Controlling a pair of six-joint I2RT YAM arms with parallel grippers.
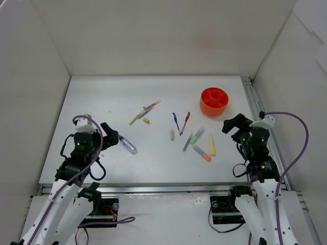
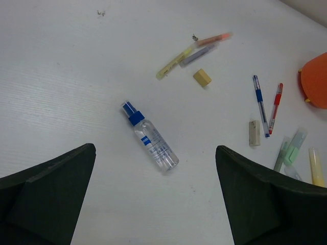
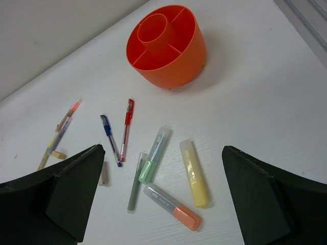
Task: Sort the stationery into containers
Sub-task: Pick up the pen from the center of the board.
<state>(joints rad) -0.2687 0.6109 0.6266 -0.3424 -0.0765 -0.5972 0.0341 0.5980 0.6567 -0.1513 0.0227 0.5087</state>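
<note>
Sorting not begun: orange pot [image 1: 214,101] near the far right corner of the tabletop [image 1: 102,97] looks empty, stationery [image 1: 202,153] (pens, highlighters, a bottle) lies scattered mid-tabletop; left fingers [image 2: 46,199] and right fingers [image 3: 265,199] apart, empty

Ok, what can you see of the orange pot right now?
The orange pot is round, short and plastic-looking, with a finely ribbed outer wall. Inside, a central tube and radial dividers split it into compartments; what shows of them is empty. It stands upright on the white table, toward the far right, beyond the scattered stationery. Nothing touches it; the red pen, nearest, lies apart.
</note>
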